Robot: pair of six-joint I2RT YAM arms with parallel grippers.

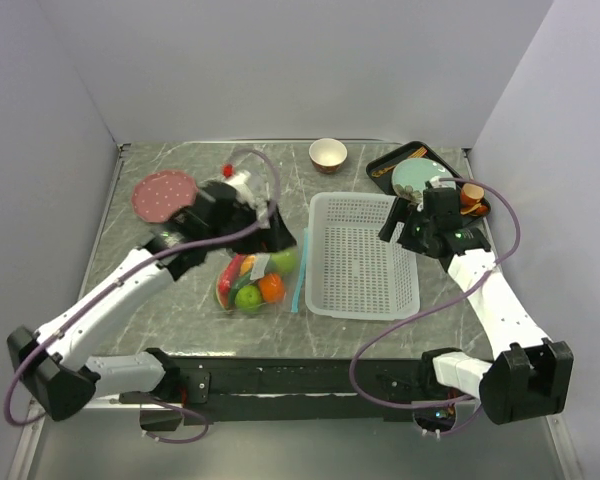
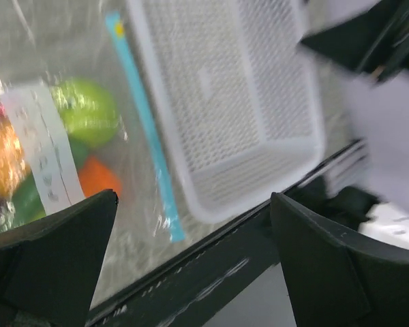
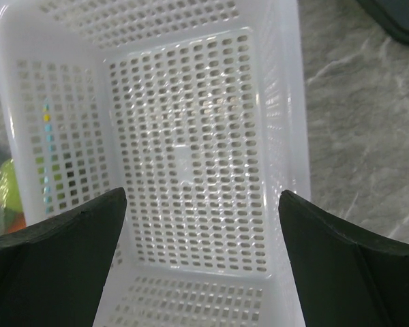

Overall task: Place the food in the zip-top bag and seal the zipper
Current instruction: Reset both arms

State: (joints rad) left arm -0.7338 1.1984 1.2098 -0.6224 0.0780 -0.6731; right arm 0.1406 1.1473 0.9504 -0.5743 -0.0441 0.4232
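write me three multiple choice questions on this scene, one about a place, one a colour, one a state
1. Where does the zip-top bag lie?
A) inside the white basket
B) on the table beside the white basket, to its left in the top view
C) beyond the basket's far end

2. What colour is the zipper?
A) red
B) yellow
C) teal-blue

3. How is the right gripper?
A) open, holding nothing
B) shut on the bag
C) shut on the basket's rim

Answers:
1 B, the top view shows the bag next to the basket's left wall.
2 C, the strip along the bag's mouth is teal-blue.
3 A, its wrist view shows it spread wide over the basket's bare floor.
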